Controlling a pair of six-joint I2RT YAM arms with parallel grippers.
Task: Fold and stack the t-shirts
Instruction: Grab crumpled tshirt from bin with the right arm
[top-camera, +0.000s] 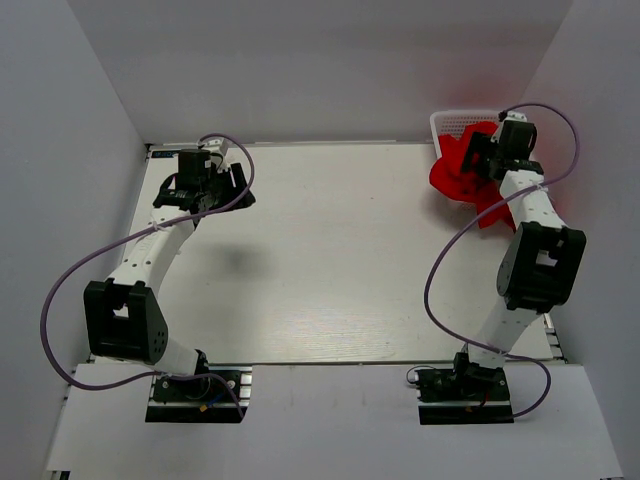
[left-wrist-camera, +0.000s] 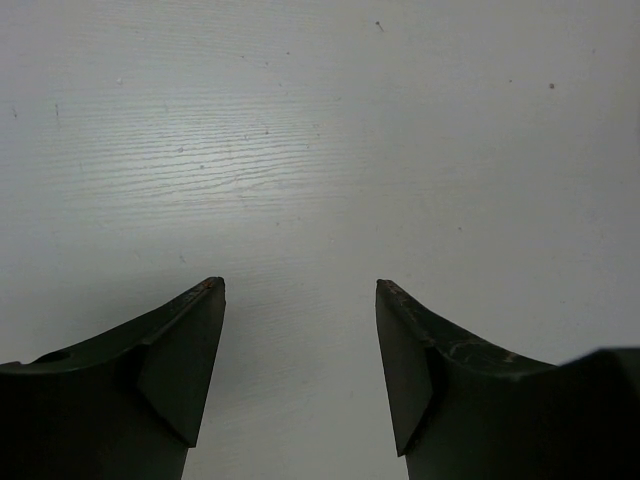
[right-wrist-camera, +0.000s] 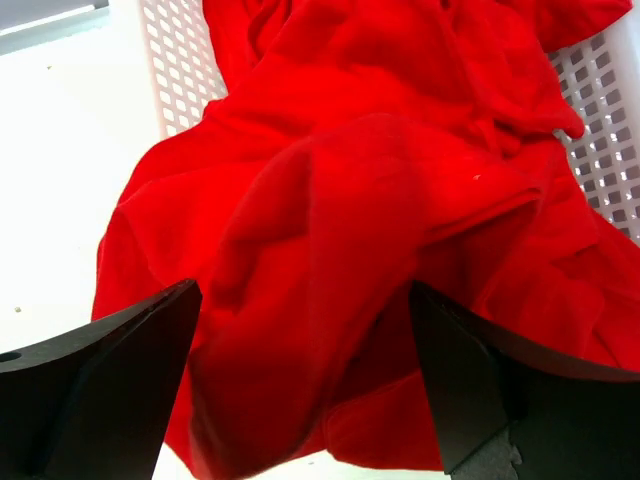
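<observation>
Two claws show in the top view over a pale, wood-grained flat surface (top-camera: 330, 250). The left claw (top-camera: 238, 186) sits toward 10 o'clock, near the far left corner, above bare board. At about 2 o'clock, in the far right corner, a heap of bright red soft cloth t-shirts (top-camera: 452, 182) spills from a white plastic mesh basket (top-camera: 452, 122) onto the surface; how many shirts make up the heap cannot be told. The right claw (top-camera: 472, 160) hangs over that heap, its black fingers against the red cloth. From the left wrist, the left claw (left-wrist-camera: 300, 290) stands wide open, its two dark fingers (left-wrist-camera: 170, 360) at 7 and 5 o'clock of the picture, well apart. Only the pale surface (left-wrist-camera: 300, 120) shows between them, and the claw has hold of nothing. From the right wrist, the right claw (right-wrist-camera: 305, 300) is likewise spread wide, one black finger at 7 o'clock and the other at 5 o'clock. A rumpled fold of the t-shirts (right-wrist-camera: 350, 180) bulges between them, close against both, but the fingers are not closed on it. The cloth runs back toward 12 o'clock into the basket (right-wrist-camera: 180, 60), whose white mesh wall shows at 11 and 2 o'clock, with the surface at 9 o'clock.
</observation>
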